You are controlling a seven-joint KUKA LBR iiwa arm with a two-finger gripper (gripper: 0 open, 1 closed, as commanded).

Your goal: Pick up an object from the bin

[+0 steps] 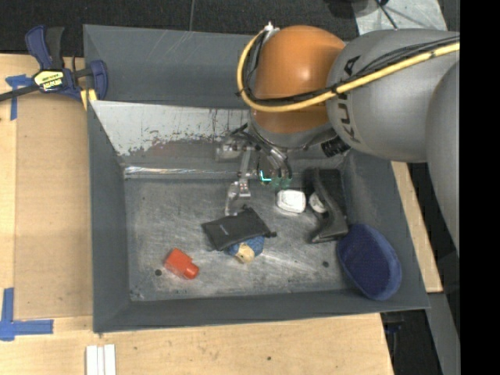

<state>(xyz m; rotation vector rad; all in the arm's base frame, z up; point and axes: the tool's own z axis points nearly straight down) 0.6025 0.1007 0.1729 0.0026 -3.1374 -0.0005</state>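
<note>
My gripper (251, 190) hangs under the orange dome, over the middle of the bin towards the back. Its fingers (234, 198) stand open with nothing between them. Just in front of the left fingertip lies a flat black pouch-like thing (237, 229), tilted on the floor. A small blue and tan thing (247, 250) pokes out from under the pouch's front edge. A small white rounded thing (291, 201) lies just right of the gripper.
A black angled piece (328, 208) with a second small white thing (317, 204) beside it lies at the right. A dark blue bowl (369, 262) leans in the front right corner. A red-orange block (181, 263) sits front left.
</note>
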